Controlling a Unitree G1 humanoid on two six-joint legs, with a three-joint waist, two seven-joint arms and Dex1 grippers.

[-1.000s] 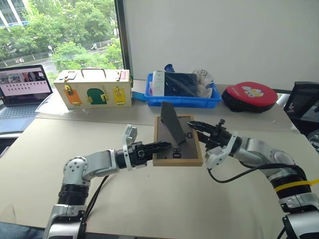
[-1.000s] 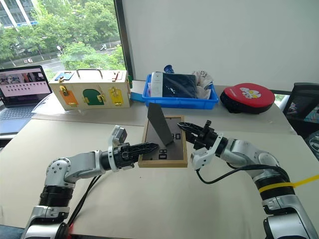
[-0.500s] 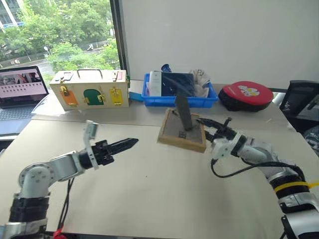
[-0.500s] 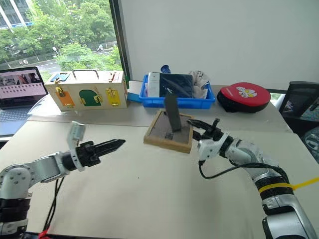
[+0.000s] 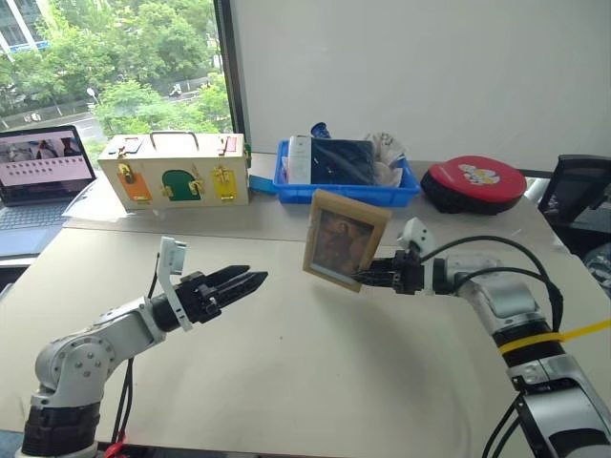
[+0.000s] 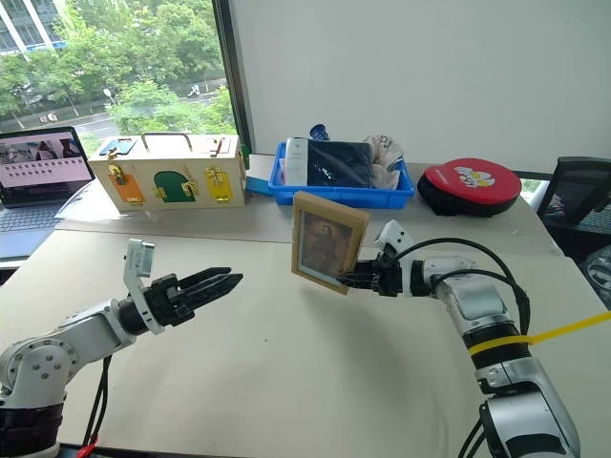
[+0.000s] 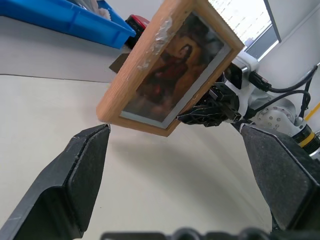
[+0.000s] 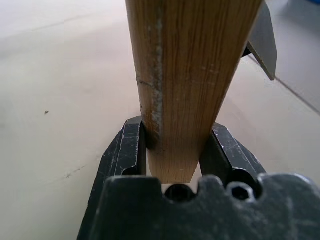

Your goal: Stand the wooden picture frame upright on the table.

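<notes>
The right pincer (image 5: 368, 279) clamps the light-wood edge of the rectangular wooden picture frame (image 5: 345, 239), held above the matte beige table (image 5: 315, 372). The left pincer (image 5: 250, 281) gapes apart nearby, empty.

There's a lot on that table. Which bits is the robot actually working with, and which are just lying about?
In the job:
- picture frame, held off the table
- right gripper, clamped on the frame's edge
- left gripper, open and apart from it

Just lying about:
- latch box
- blue tray of oddments
- red case
- laptop
</notes>
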